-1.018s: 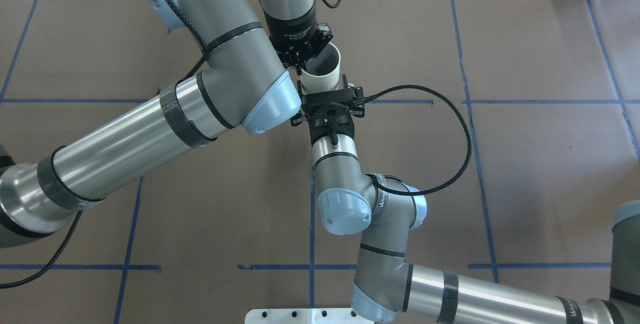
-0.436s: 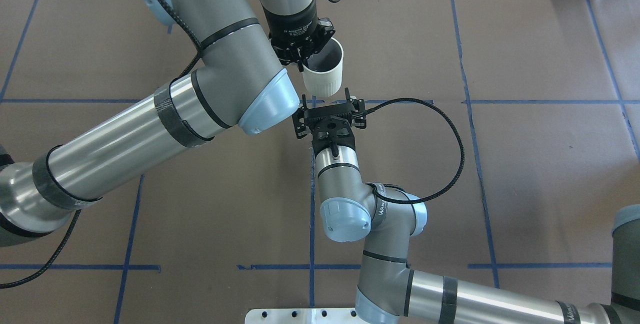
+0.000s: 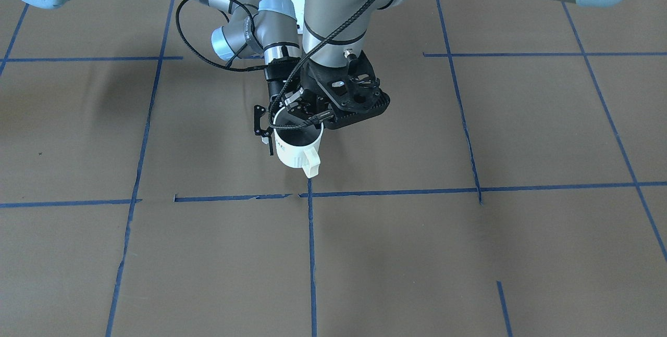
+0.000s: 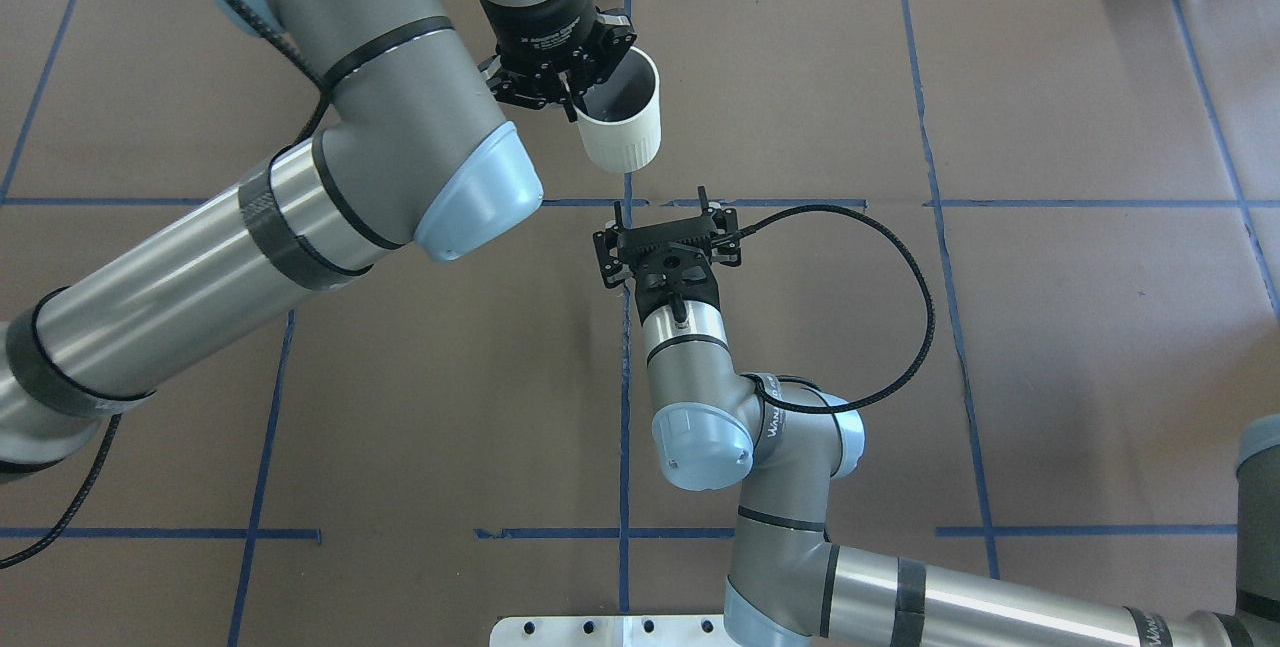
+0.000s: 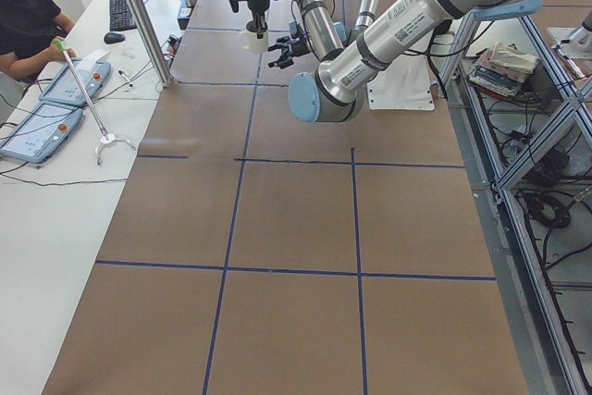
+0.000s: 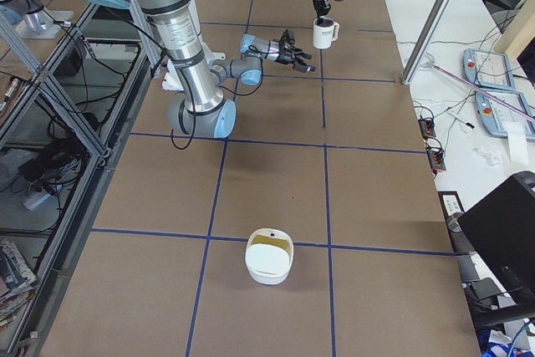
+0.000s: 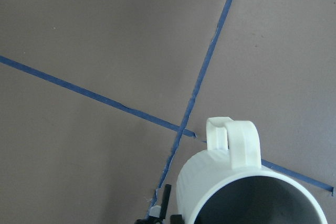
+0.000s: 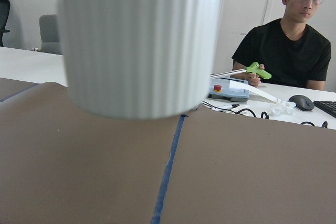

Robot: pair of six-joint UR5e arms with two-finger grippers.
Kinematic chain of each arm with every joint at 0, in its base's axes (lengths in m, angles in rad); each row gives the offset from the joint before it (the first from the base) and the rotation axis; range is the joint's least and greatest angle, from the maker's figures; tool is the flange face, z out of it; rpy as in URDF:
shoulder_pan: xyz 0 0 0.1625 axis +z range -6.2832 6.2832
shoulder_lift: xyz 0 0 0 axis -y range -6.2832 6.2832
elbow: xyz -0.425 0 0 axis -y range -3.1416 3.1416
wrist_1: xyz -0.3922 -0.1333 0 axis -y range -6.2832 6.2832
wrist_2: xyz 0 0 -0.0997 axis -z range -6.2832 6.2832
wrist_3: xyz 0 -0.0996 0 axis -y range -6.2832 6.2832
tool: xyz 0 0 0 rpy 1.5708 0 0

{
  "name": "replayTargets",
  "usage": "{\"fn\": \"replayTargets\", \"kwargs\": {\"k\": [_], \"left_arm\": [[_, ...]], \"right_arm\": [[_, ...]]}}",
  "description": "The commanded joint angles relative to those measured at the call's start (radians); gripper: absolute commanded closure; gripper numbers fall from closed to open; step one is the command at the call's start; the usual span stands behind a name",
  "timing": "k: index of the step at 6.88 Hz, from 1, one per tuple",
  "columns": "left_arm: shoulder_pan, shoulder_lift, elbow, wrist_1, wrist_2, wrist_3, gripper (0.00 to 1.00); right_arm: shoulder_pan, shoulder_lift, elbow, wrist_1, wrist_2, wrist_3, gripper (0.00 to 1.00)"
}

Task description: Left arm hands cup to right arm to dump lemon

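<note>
Fingers [image 4: 570, 97] of the left gripper [image 4: 577, 109] pinched the rim of the cup [image 4: 622, 132] from above. The left arm [image 4: 370, 127] held it up off the table [image 4: 1050, 377], mouth up, handle pointing away from the robot. The right gripper [image 4: 660, 207] pointed flat at the cup, jaws spread wide, touching nothing. A second before, it sat right at the cup's side; then it moved down and the cup was lifted higher. White words on the left gripper were too small to read. The right arm [image 4: 690, 347] showed letters starting "WAN".

Only "WAN…" on a black wrist strap [image 4: 776, 419].
</note>
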Motion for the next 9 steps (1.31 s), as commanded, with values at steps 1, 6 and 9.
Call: {"fn": "replayTargets", "kwargs": {"k": [1,6,9], "left_arm": [[-0.033,0.193,-0.179,0.001,0.001,0.115,1.0],[-0.087,0.849,-0.451,-0.296,0.001,0.476,1.0],[-0.156,1.132,-0.433,-0.488,-0.02,0.655,1.0]], "right_arm": [[0.006,-0.061,0.09,0.003,0.056,-0.09,0.0],[0.17,-0.507,0.429,-0.006,0.503,-0.086,0.0],[0.452,-0.678,0.537,-0.014,0.969,-0.106,0.0]]}}
